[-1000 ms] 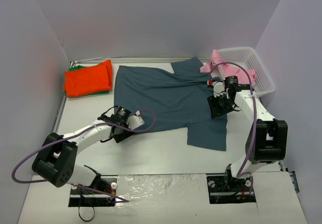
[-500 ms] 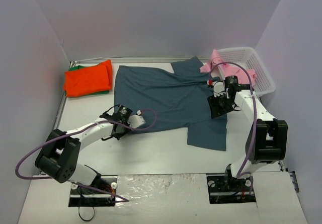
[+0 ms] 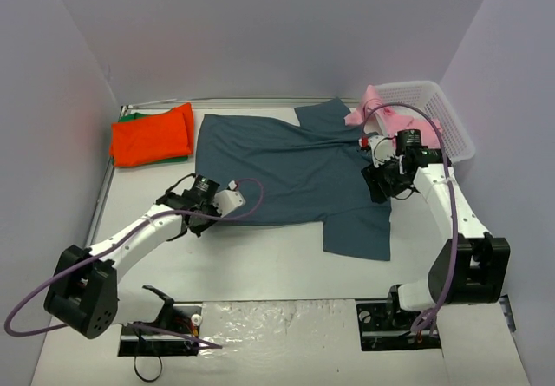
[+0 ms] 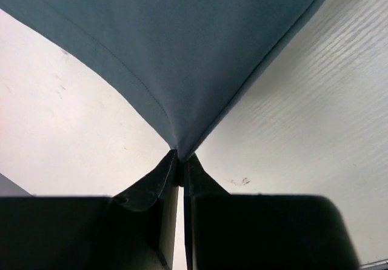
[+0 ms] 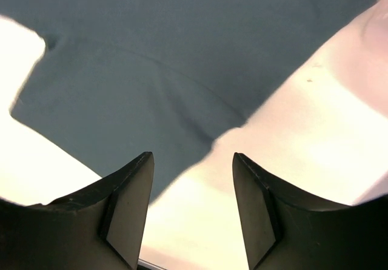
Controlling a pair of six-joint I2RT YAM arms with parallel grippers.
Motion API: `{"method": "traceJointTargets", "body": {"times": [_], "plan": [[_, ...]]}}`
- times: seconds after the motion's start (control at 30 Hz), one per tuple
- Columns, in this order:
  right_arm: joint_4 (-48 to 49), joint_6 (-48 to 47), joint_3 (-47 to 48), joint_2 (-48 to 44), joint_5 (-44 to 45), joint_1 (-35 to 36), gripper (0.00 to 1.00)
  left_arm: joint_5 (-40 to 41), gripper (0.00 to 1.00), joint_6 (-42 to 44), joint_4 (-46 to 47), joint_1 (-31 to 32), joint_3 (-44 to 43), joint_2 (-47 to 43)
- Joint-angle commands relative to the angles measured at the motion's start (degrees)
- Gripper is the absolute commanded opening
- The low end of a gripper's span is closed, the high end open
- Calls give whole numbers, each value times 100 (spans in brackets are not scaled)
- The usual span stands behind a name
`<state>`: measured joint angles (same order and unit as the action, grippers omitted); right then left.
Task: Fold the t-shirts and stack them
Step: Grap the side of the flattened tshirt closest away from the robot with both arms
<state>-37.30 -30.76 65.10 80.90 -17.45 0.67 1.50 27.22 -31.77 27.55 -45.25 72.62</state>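
A dark slate-blue t-shirt (image 3: 286, 165) lies spread flat across the middle of the table. My left gripper (image 3: 212, 202) is shut on its near-left hem corner (image 4: 180, 138); the cloth (image 4: 182, 51) fans out from the pinched tip (image 4: 180, 156). My right gripper (image 3: 379, 182) hovers open over the shirt's right edge (image 5: 151, 57), with nothing between its fingers (image 5: 193, 155). A folded orange-red t-shirt (image 3: 152, 134) rests on a green one (image 3: 130, 118) at the back left. A light pink t-shirt (image 3: 381, 117) hangs over the basket's rim.
A white lattice basket (image 3: 451, 134) stands at the back right against the wall. A metal rail (image 3: 260, 102) runs along the table's far edge. Both arms' purple cables loop over the table near the shirt.
The left gripper has closed on the shirt's near-left corner and drawn it slightly left. The right gripper has lifted a little, shifted right and opened somewhat wider.
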Motion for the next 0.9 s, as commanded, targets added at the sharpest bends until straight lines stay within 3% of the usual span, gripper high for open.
{"method": "traceJointTargets", "body": {"times": [0.0, 0.2, 0.3, 0.5, 0.7, 0.73, 0.87], "plan": [[-628, -1305, 12, -583, -126, -40, 52, 105, 2, -182, -356, -258, -369, 382], [-1279, -2977, -217, -1094, -619, -40, 52, -624, 2, -481, -585, -1233, -1318, 1376], [-1647, -3707, -296, -1138, -663, -40, 52, -791, 2, -604, -751, -1541, -1994, 2279], [-2578, -4665, -226, -604, -733, 21, 47, -1001, 2, -613, -980, -1691, -2787, 3292], [-2460, -4686, -313, 12, -821, 56, 41, -1116, 2, -622, -919, -1709, -2726, 3373], [-2336, -4580, -322, 100, -865, 65, 34, -1117, 2, -630, -875, -1727, -2699, 3347], [-2229, -4333, -191, 636, -1067, 91, 23, -1161, 2, -666, -875, -1788, -2699, 3268]]}}
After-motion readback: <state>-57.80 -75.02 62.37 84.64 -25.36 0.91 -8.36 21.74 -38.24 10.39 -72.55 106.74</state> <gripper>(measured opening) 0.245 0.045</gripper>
